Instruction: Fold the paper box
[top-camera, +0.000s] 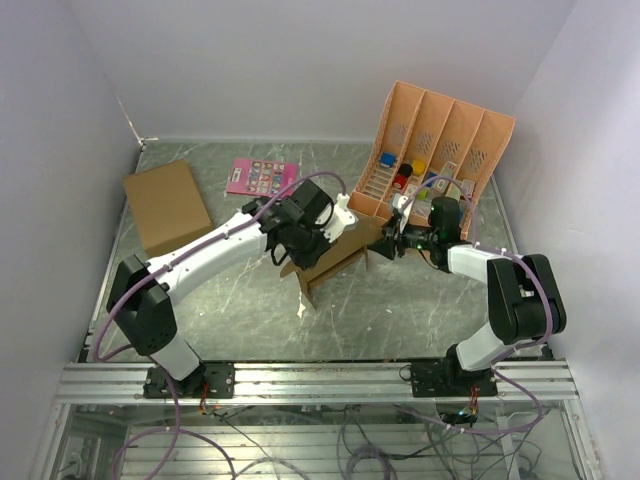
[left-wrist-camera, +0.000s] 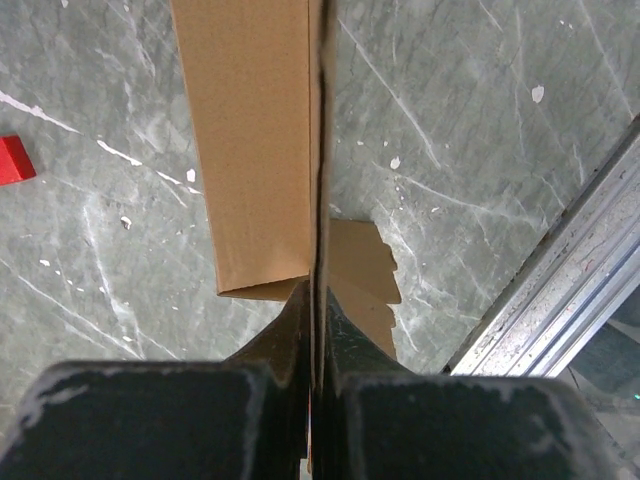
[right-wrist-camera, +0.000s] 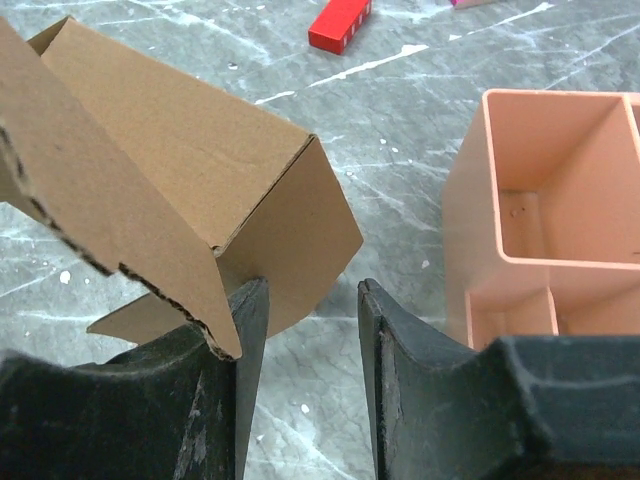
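The paper box (top-camera: 335, 262) is a small brown carton, half formed, held above the table's middle. My left gripper (top-camera: 300, 243) is shut on one of its thin panels; in the left wrist view the panel edge (left-wrist-camera: 318, 180) runs straight up from between my closed fingers (left-wrist-camera: 318, 330). My right gripper (top-camera: 392, 243) is open at the box's right end. In the right wrist view the box's end flap (right-wrist-camera: 300, 240) hangs just above my left fingertip (right-wrist-camera: 250, 310), and a ragged flap (right-wrist-camera: 100, 220) lies over that finger. Nothing sits between the fingers.
A larger flat brown cardboard box (top-camera: 166, 205) lies at the back left. A pink card (top-camera: 260, 177) lies behind the left arm. A peach divided organizer (top-camera: 435, 150) with small coloured items stands at the back right, close to my right gripper (right-wrist-camera: 545, 210). A red block (right-wrist-camera: 340, 22) lies on the table.
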